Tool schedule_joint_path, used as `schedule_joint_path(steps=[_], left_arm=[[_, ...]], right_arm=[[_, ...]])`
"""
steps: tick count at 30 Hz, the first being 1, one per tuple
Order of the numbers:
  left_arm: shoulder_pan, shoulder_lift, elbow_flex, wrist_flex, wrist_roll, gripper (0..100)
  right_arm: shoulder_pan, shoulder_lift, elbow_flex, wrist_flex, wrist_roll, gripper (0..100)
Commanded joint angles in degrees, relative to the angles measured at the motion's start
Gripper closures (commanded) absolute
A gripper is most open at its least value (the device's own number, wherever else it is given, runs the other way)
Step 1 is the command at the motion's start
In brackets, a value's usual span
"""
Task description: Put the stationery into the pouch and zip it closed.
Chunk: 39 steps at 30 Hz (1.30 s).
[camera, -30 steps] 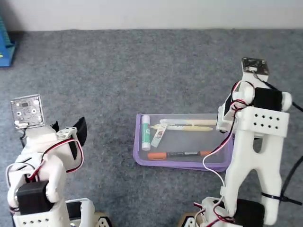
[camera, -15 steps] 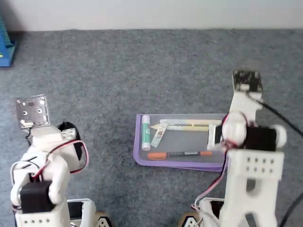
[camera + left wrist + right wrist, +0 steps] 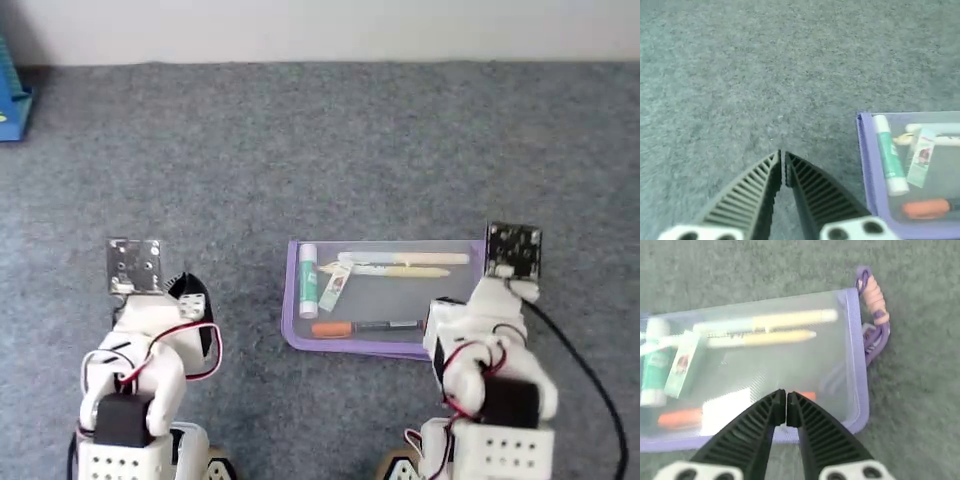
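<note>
A clear pouch with purple trim (image 3: 385, 296) (image 3: 760, 370) lies flat on the grey carpet. Inside it are a green glue stick (image 3: 308, 275) (image 3: 887, 160), an orange marker (image 3: 365, 326) (image 3: 925, 207), two pale yellow pens (image 3: 400, 264) (image 3: 765, 327) and a small eraser (image 3: 333, 287). Its purple zipper cord (image 3: 872, 315) hangs off one end. My left gripper (image 3: 782, 162) (image 3: 190, 290) is shut and held low over bare carpet beside the pouch's glue-stick end. My right gripper (image 3: 786, 400) (image 3: 440, 315) is shut, hanging just above the pouch's near edge at the cord end.
Grey carpet covers the whole work surface. A blue object (image 3: 12, 95) sits at the far left edge. A pale wall (image 3: 320, 30) runs along the back. Open carpet lies beyond the pouch.
Both arms have folded down and drawn back toward their bases. The right arm dropped from upright to low over the pouch's near corner. The pouch has not moved.
</note>
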Motion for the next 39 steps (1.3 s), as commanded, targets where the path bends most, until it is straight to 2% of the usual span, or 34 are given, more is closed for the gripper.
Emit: schedule_joint_path(steps=[1, 5, 8, 19, 27, 32, 39], left_arm=[[0.7, -6.3, 5.4, -4.8, -2.3, 99], [0.7, -15.1, 13.2, -6.0, -5.6, 99], [0.7, -16.3, 17.2, -6.2, -8.0, 99], [0.3, -15.8, 19.6, -5.6, -7.9, 99], [0.3, -15.8, 19.6, 2.5, -7.9, 99], [0.3, -15.8, 19.6, 9.0, -7.9, 99], [0.2, -15.8, 19.6, 9.7, -8.0, 99]], right_arm=[[-0.5, -7.9, 7.1, -2.8, -0.2, 99.1], [-0.5, -16.1, 15.3, -2.7, 1.7, 99.0], [-0.5, -22.6, 20.9, -2.7, 5.3, 99.0], [-0.6, -21.8, 28.1, -2.2, 6.0, 99.0], [0.0, -21.8, 28.1, 4.3, 6.0, 98.9], [-0.5, -21.8, 28.1, 4.3, 6.2, 99.0], [-0.4, -21.8, 28.1, 4.3, 6.1, 99.0]])
